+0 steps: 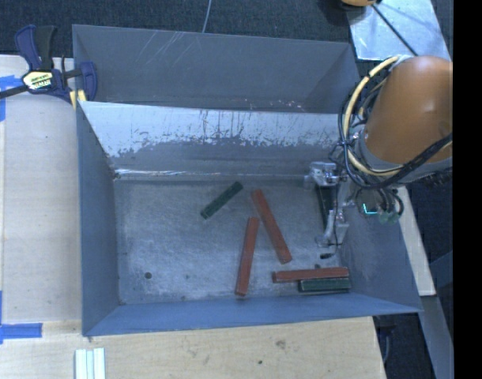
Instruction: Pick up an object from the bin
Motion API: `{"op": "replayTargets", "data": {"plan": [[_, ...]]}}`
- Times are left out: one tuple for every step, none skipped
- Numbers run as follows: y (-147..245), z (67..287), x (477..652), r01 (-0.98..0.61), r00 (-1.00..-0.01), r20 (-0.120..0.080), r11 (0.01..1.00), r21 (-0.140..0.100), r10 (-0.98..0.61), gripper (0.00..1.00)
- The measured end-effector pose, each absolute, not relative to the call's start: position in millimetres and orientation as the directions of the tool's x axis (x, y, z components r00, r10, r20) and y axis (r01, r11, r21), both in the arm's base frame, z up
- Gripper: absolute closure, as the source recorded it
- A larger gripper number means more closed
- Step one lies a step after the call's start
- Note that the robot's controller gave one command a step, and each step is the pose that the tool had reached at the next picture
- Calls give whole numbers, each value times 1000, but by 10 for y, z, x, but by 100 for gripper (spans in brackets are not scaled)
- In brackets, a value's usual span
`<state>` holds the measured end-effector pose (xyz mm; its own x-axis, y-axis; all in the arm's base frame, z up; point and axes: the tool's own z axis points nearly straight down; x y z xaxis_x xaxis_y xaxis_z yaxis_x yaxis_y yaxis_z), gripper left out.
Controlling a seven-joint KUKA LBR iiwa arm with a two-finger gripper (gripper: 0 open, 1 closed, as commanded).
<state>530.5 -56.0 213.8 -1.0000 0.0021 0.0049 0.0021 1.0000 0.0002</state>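
My gripper hangs at the right side of the bin, fingers pointing down, its tip just above the floor. Nothing shows between the fingers. Right below it lie a reddish-brown bar and a dark green bar, side by side along the front right wall. To the left, a second reddish-brown bar lies slanted, and a third leans almost upright in the picture beside it.
Another dark green bar lies slanted near the back wall, left of centre. The far left of the bin floor holds nothing but a small dark speck. The arm with its orange cover and cables stands over the right rim.
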Motion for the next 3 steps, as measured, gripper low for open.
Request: {"op": "replayTargets", "data": {"plan": [[-558, 2184, 5321, 0, -1000, -4, 1000, -1, 0, 0], [-478, 1772, 5273, -94, -996, -7, 996, -2, -94, 0], [-78, 1660, 5206, -169, -986, 2, 986, -2, -169, 0]]}}
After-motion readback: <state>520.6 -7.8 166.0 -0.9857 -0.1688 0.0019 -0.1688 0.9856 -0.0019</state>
